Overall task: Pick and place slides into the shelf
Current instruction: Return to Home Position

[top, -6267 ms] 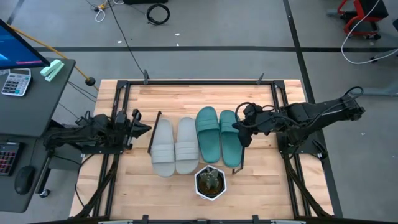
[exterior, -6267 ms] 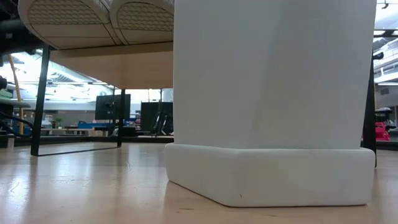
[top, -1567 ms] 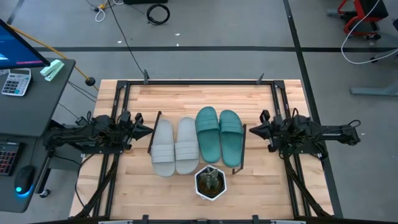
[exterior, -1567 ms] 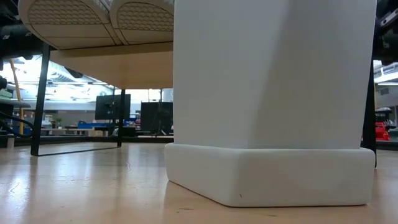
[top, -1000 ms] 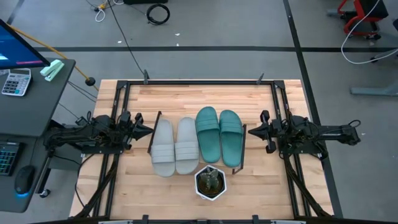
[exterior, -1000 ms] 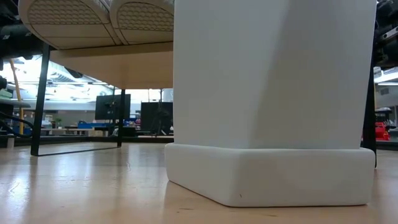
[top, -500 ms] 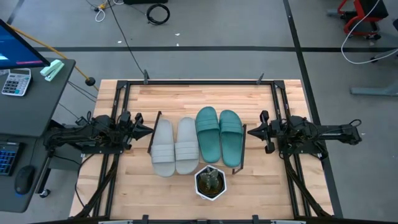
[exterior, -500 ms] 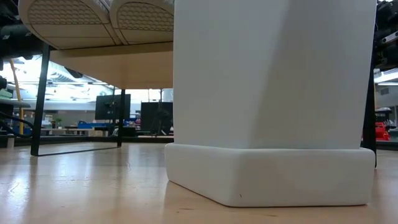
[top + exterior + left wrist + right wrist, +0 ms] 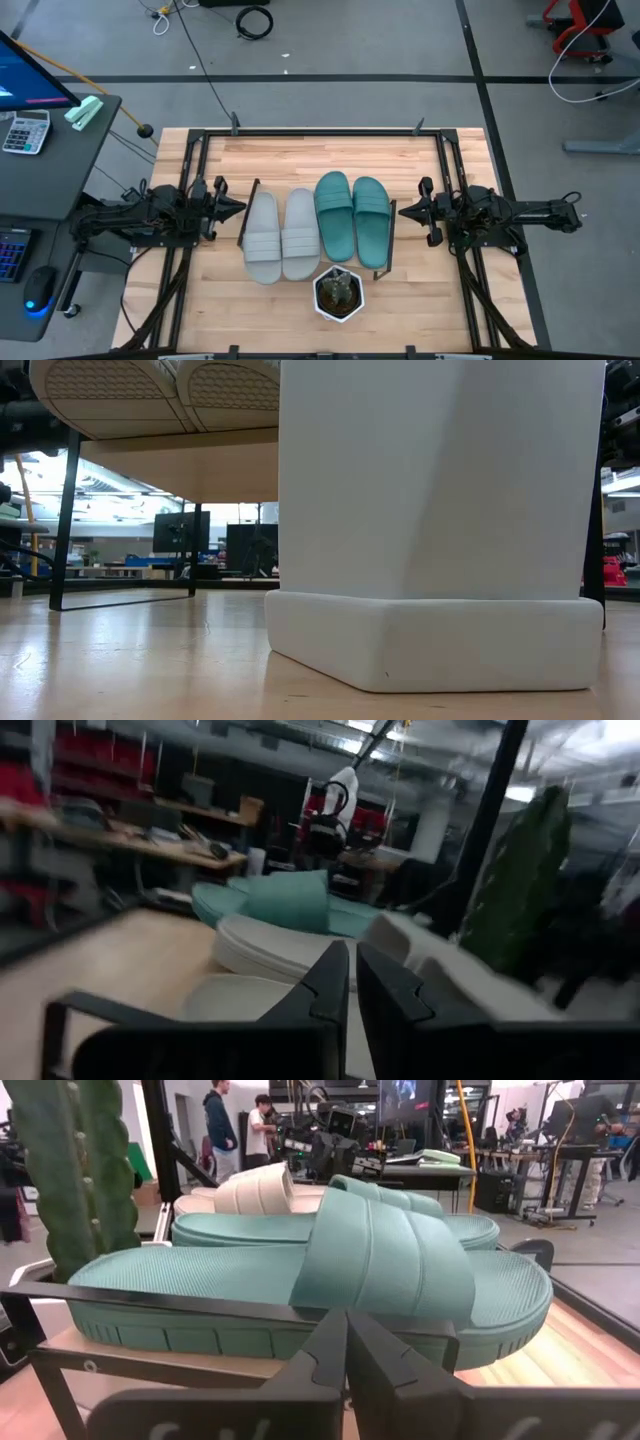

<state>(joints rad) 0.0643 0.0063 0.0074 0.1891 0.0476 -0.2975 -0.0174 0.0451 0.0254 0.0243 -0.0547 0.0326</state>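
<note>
Now the grey slides point(image 9: 281, 237) and the teal slides point(image 9: 352, 220) lie side by side on the shelf point(image 9: 180, 465), grey toward the left arm. Above the tabletop point(image 9: 420, 290), the left gripper point(image 9: 232, 209) and the right gripper point(image 9: 405, 211) hover just off the shelf's opposite ends, each with its fingers point(image 9: 328, 1352) pressed together.

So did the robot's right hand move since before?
Yes. The right hand pulled back rightward, off the green slides on the shelf; it now sits just past the shelf's right end.
</note>
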